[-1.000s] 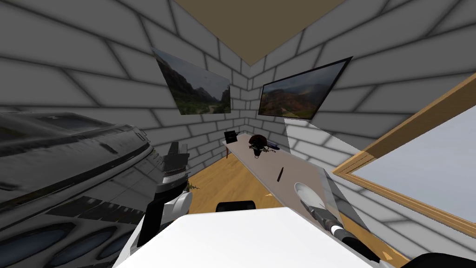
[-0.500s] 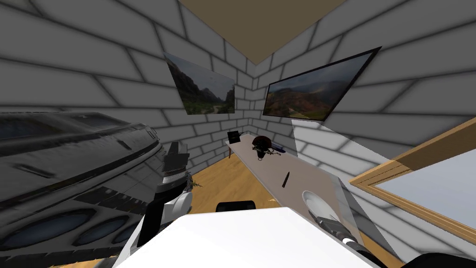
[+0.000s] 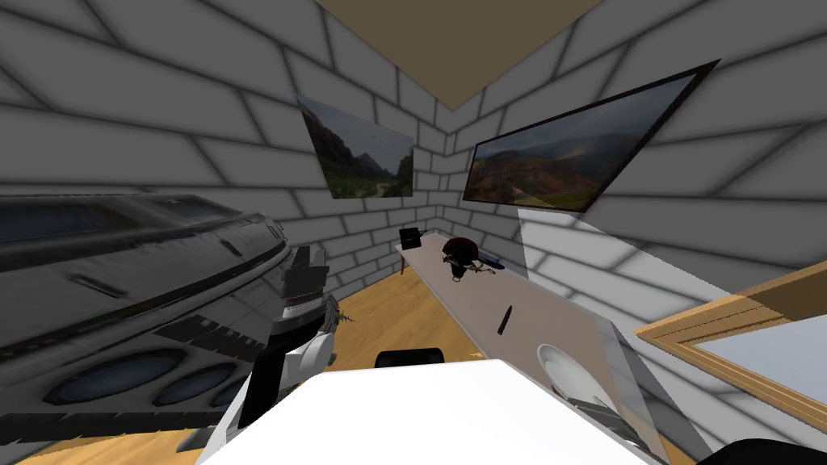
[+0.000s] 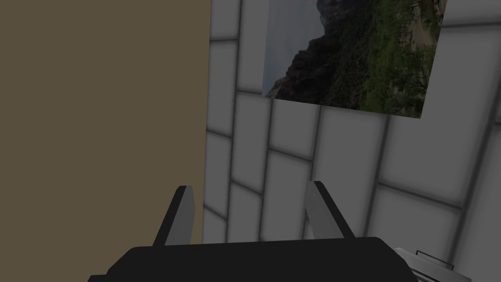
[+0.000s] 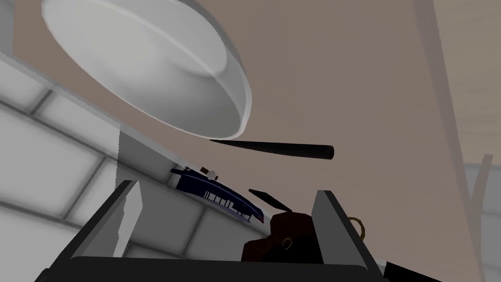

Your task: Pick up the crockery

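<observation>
White and shallow, the dish (image 5: 147,73) lies at the near end of the long brownish-grey tabletop (image 3: 549,319) that runs along the brick wall on my right. The right gripper (image 5: 227,193) hangs low over that end of the tabletop, close to the dish. Its fingers (image 5: 128,215) are spread wide with nothing between them. The dish sits beyond the fingertips and apart from them, more toward one finger's side than centred in the gap.

Just past the dish a slim black rod (image 5: 284,148) lies on the tabletop. Farther along, a dark blue flat object (image 5: 215,193) rests by the wall, and a brown bag (image 5: 288,235) stands near it.

The left gripper (image 3: 305,274) is held up at my left side, well apart from the tabletop, its fingers likewise wide and empty.
</observation>
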